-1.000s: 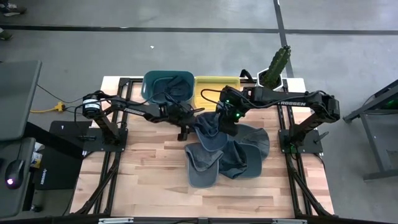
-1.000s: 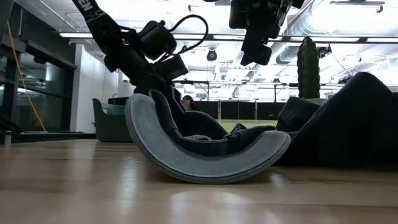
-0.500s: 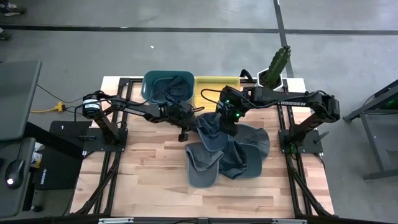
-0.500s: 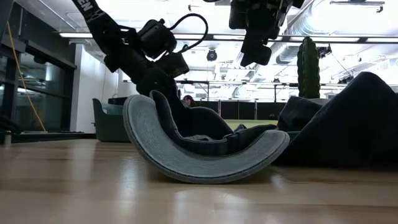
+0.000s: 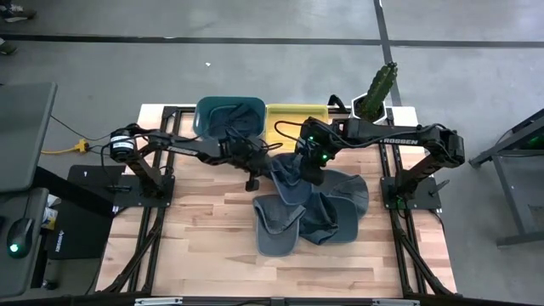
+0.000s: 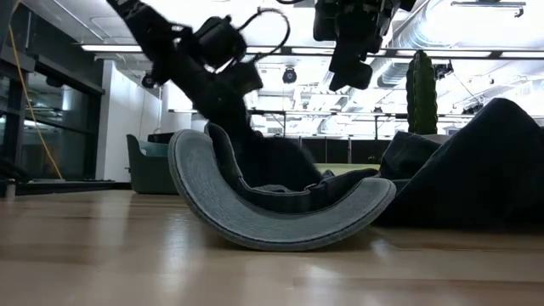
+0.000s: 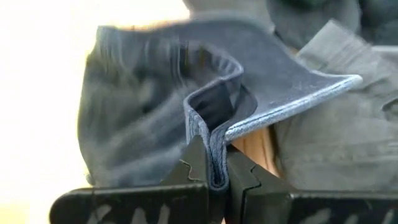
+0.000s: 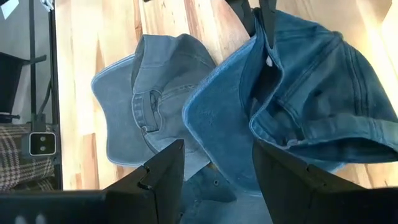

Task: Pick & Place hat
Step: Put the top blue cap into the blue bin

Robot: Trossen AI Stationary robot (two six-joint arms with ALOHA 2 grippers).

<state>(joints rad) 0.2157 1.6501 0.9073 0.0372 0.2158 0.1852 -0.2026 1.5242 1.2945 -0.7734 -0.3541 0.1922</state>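
Note:
A dark blue denim hat [image 5: 287,174] lies on top of a pile of hats [image 5: 327,212] in the middle of the wooden table. My left gripper [image 7: 216,177] reaches it from the left and is shut on its brim. My right gripper [image 8: 217,171] hangs open above the same hat [image 8: 298,93] and touches nothing. A grey hat [image 8: 143,112] lies at the near side of the pile. In the low view its brim [image 6: 255,217] curls up off the table. My left gripper pinches a folded edge of the blue hat's brim [image 7: 214,140] between its two fingers [image 7: 194,167]. The doubled cloth stands up out of the fingertips. The fingers come at it from the table's left, slanting down. The rest of the hat still lies on the pile.
A teal bin [image 5: 223,112] with dark cloth in it and a yellow bin [image 5: 289,117] stand at the far edge. A cactus in a pot [image 5: 378,89] stands at the far right. Bare wood lies left of and nearer than the pile.
My left gripper has shut on the blue hat's brim. It is now blurred in the low view, rising a little. The grey hat's upturned brim has stayed practically as it was. My right gripper has kept still.

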